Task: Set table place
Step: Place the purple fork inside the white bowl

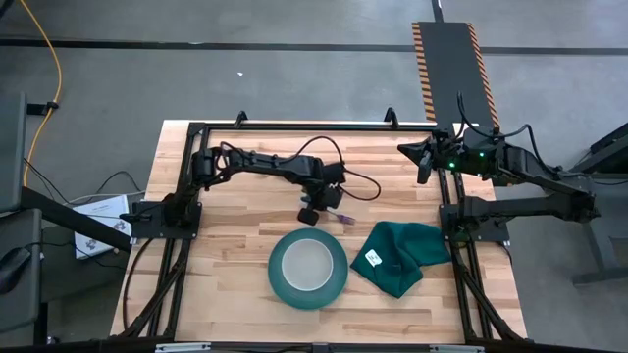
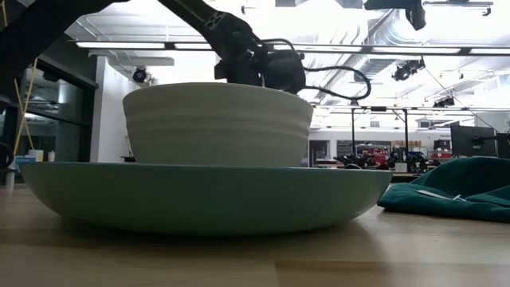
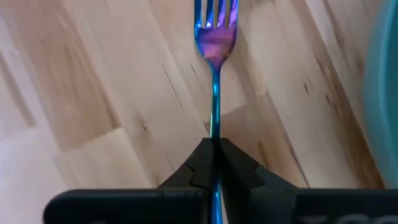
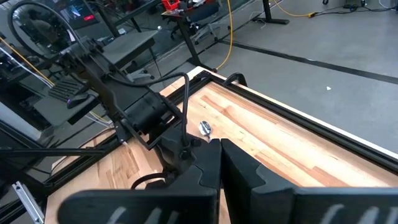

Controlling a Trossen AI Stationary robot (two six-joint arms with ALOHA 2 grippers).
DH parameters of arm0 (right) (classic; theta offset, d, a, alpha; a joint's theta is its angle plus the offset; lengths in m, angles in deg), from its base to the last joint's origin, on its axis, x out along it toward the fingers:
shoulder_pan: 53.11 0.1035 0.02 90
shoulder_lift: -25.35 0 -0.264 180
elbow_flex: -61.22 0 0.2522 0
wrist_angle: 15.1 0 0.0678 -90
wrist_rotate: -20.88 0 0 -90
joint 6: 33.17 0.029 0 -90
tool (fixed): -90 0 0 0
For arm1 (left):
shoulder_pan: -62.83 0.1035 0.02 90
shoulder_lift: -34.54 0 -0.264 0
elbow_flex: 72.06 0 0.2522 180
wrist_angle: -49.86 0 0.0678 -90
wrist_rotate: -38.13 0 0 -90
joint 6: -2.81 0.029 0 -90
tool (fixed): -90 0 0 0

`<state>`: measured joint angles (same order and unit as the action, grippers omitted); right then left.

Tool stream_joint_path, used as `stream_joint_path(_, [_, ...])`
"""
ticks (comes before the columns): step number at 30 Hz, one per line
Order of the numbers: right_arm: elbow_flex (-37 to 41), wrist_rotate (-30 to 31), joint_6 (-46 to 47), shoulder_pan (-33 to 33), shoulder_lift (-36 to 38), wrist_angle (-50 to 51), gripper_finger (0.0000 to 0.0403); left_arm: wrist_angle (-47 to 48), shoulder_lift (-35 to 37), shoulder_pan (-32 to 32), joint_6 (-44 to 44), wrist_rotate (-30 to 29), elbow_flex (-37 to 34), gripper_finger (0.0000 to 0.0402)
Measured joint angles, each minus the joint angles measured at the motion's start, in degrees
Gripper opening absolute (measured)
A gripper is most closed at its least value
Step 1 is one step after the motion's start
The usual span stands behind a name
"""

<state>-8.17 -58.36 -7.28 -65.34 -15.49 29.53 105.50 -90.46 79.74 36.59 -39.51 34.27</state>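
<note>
Fork point(image 3: 215, 37) pinched by its blue-purple handle in the left tool point(image 3: 213, 155), fingers closed tight on the thin shaft, tines pointing away from the wrist over bare wood. In the high view the left tool point(image 1: 312, 210) sits at the middle of the desk point(image 1: 235, 284), the fork point(image 1: 340, 217) sticking out of it toward the right edge, just behind the plate. Whether the fork touches the wood cannot be told.

Teal plate point(image 1: 283, 286) lies toward the near edge, about centred, with the white bowl point(image 1: 307, 263) standing inside it. From desk height the bowl point(image 2: 217, 124) rises ribbed and upright above the plate rim point(image 2: 199, 195). Dark green cloth point(image 1: 400, 257) is crumpled just right of the plate, a small white tag on it.

Right tool point(image 4: 219, 163) rests closed, fingertips together, above the far right corner; right tool point(image 1: 426, 161) idle there in the high view. A spoon point(image 4: 205, 128) lies on the wood beyond the left arm.

Desk top: pale planks with a black metal frame. Room: grey concrete floor, yellow cable, black-and-orange striped mat; ceiling strip lights and ducting behind.
</note>
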Motion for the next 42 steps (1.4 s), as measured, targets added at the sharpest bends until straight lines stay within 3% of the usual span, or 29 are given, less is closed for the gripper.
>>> stream_joint_path(18, [0.0,-0.3,-0.4,0.0,0.0,0.0,0.0000,5.9,0.1,2.3,-1.2,0.7,8.8,0.0005])
stream_joint_path(42, [0.0,-0.3,-0.5,0.0,0.0,0.0,0.0000,18.8,0.1,5.6,-7.2,1.6,10.6,0.0007])
